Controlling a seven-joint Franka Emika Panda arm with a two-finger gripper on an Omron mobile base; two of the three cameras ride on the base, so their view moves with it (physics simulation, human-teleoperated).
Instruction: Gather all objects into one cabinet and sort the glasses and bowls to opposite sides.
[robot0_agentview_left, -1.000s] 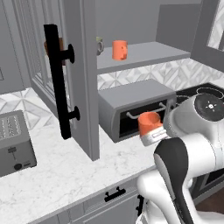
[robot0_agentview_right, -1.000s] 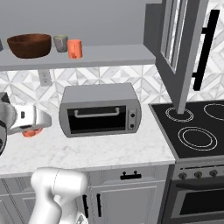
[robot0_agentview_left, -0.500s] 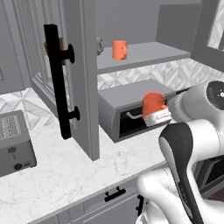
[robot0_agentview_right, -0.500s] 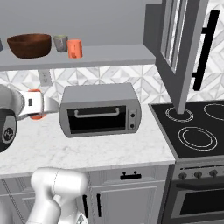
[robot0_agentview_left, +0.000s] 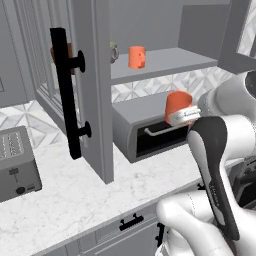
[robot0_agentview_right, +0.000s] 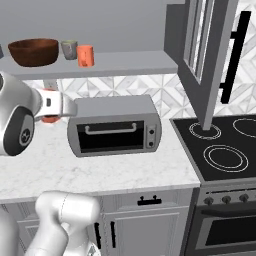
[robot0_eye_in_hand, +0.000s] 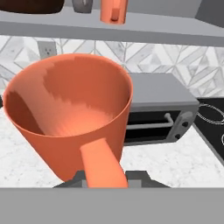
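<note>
In the right base view, going from left to right: at the upper left of the frame, the brown wooden bowl (robot0_agentview_right: 33, 51), the pale grey-beige mug (robot0_agentview_right: 69, 49) and one orange mug (robot0_agentview_right: 85, 55) are sitting in a row on the cabinet shelf (robot0_agentview_right: 130, 62). Below them, at the left edge, the white arm is holding the end effector (robot0_agentview_right: 50, 105) closed on a second orange mug (robot0_agentview_right: 49, 119), which is hanging in the air above the marble table (robot0_agentview_right: 100, 167). Compared with a second ago, this carried mug is sitting higher in the frame, now about level with the top of the grey toaster oven (robot0_agentview_right: 115, 125) beside it, and is closer to the shelf. This suggests the lift toward the cabinet is under way and only this last mug is left to place. At the right, the open cabinet door with its black bar handle (robot0_agentview_right: 234, 55) is standing above the black stovetop (robot0_agentview_right: 225, 150).

In the hand view, the carried mug (robot0_eye_in_hand: 70, 127) is filling the lower left, with its handle pointing toward the camera.

No brands, labels or readable writing are showing anywhere except for a small logo and lettering on the arm.
</note>
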